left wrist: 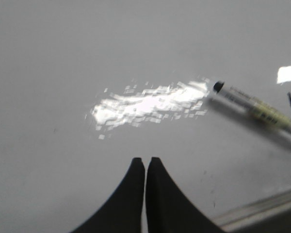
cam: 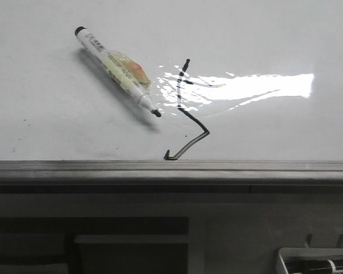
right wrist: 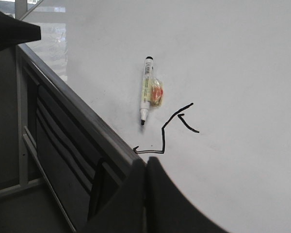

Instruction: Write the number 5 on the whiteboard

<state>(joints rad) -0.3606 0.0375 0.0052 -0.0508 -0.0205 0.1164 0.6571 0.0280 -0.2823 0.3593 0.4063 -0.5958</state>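
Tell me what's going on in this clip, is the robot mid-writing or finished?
Nothing is being handled right now. The marker lies uncapped on the whiteboard, next to a rough black number 5 drawn close to the board's rail. The left pincer and right pincer are both shut and empty, held over the board. The writing looks done, though the figure is crude.

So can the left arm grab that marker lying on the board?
Probably yes. The marker lies loose on the whiteboard with nothing between it and the left gripper, whose fingers are shut.
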